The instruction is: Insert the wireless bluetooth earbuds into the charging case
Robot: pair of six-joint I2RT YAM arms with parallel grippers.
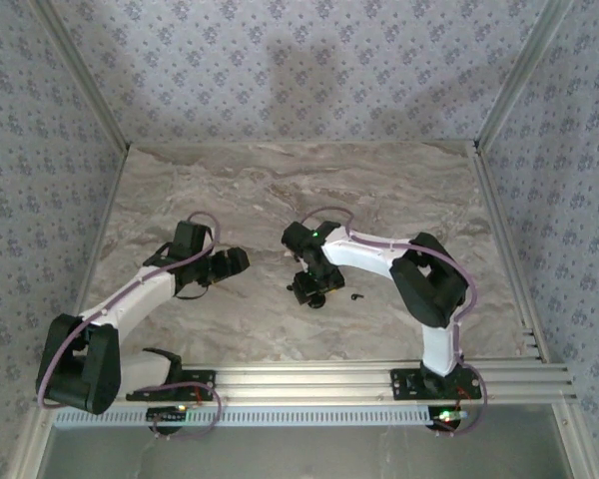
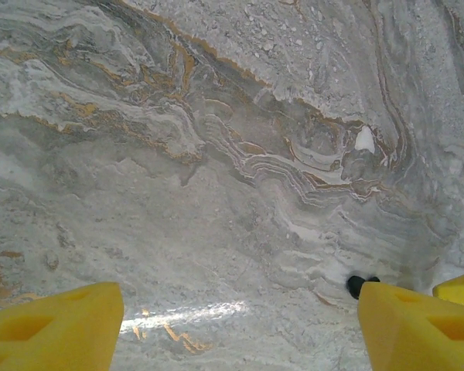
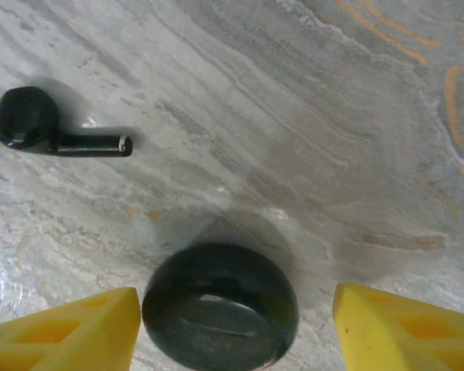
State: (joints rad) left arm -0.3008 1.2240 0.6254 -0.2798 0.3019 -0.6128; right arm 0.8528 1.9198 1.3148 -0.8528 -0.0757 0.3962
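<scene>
The round black charging case [image 3: 220, 305] lies on the marble table between the yellow fingers of my right gripper [image 3: 236, 328], which is open. The left finger [image 3: 69, 332] is close beside the case and the right finger [image 3: 406, 328] stands well apart from it. One black earbud [image 3: 54, 127] with a short stem lies flat on the table beyond the case, and shows from above as the earbud [image 1: 356, 296] just left of the right gripper [image 1: 314, 287]. My left gripper [image 2: 240, 328] is open over bare marble. A small black thing [image 2: 357, 284], perhaps an earbud, peeks out beside its right finger [image 2: 414, 325].
The marble table [image 1: 280, 190] is bounded by aluminium rails [image 1: 379, 379] in front and patterned walls on the other sides. My left gripper [image 1: 218, 264] hovers left of centre, about a hand's width from the right one.
</scene>
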